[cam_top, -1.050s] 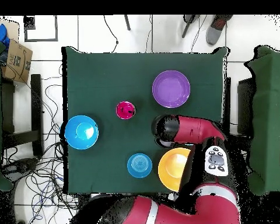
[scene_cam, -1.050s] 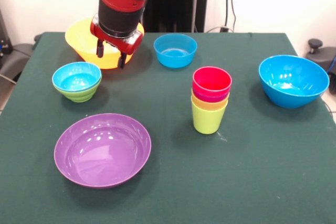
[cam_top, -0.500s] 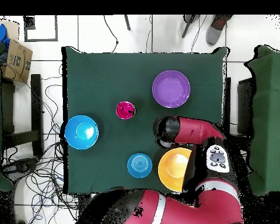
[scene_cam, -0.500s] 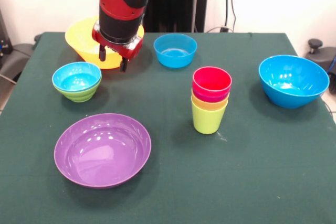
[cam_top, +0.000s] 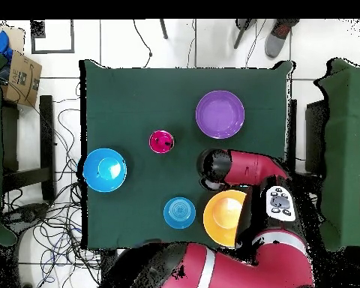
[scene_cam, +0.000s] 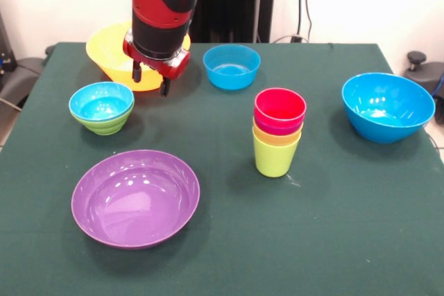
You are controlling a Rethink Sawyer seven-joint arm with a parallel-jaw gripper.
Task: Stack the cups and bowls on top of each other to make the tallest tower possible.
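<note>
No readable text, label, brand or number is being shown on the cups, the bowls, the table or the robot arm. Dark printing on a cardboard box [cam_top: 22, 75] is too small to be read.

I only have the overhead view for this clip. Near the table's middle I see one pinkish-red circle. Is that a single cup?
Observer: No. The front view shows the tower, four nested cups: lime green cup lowest, then yellow, magenta-pink, and red cup on top.
Operator: What does the arm hide from me?
Observer: A small blue bowl nested in the green bowl.
Operator: Anything being held?
Observer: No. The gripper is open and empty, in front of the yellow-orange bowl.
</note>
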